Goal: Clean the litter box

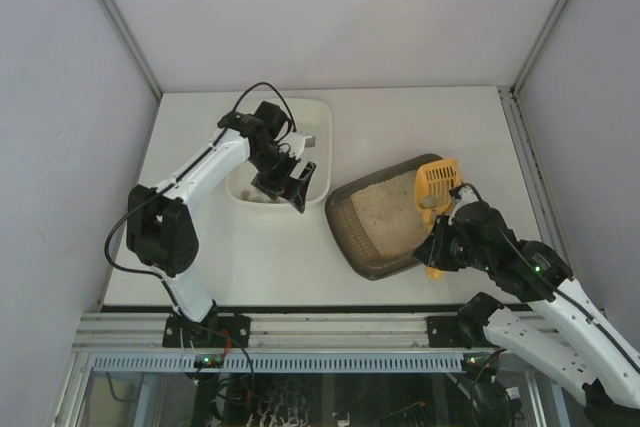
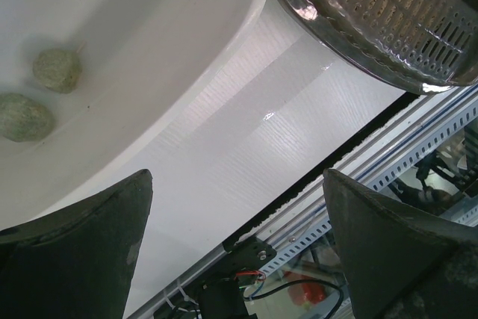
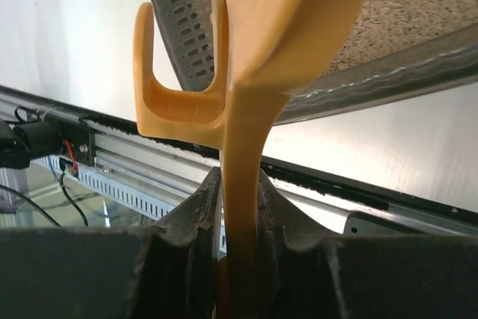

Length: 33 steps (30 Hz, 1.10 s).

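Being clamped by its handle in the right gripper [image 3: 239, 184], the yellow slotted scoop [image 1: 437, 185] is being held ahead over the litter box [image 1: 352, 252] for sifting; left gripper [image 2: 237, 184] apart, empty.

The dark brown litter box [image 1: 372, 240], rounded-rectangular and holding beige sandy litter, lies skewed on the bench, right of centre.

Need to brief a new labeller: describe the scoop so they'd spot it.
On the white table, look right of centre to the dark brown litter box. The scoop lies over its right rim, handle clamped in the right gripper; it is the only yellow, slotted thing.
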Each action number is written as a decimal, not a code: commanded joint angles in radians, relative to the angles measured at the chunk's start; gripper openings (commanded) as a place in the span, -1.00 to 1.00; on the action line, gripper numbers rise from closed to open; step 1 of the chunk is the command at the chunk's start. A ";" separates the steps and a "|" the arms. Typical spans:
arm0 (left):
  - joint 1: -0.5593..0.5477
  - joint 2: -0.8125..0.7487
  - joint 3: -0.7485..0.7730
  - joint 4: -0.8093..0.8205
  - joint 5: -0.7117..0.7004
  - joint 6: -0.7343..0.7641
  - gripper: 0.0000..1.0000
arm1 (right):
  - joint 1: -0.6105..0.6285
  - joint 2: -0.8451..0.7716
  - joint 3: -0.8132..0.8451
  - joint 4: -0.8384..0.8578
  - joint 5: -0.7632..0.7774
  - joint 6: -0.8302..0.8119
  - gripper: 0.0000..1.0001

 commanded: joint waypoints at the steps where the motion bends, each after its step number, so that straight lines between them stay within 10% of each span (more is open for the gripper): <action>1: 0.007 -0.024 -0.024 0.019 0.012 0.009 0.99 | 0.041 -0.046 -0.042 0.128 -0.048 -0.022 -1.00; 10: 0.009 -0.026 -0.027 0.018 0.018 0.008 0.99 | 0.006 -0.265 -0.436 0.798 -0.376 0.378 -1.00; 20: 0.013 -0.022 -0.028 0.022 0.017 0.009 0.99 | -0.017 -0.258 -0.850 1.788 -0.381 0.877 -1.00; 27: 0.014 -0.012 -0.026 0.020 0.019 0.008 0.99 | -0.011 -0.255 -0.949 2.014 -0.326 0.911 -1.00; 33: 0.015 0.001 -0.015 0.013 0.028 0.006 0.99 | -0.010 -0.271 -0.903 1.891 -0.366 0.860 -1.00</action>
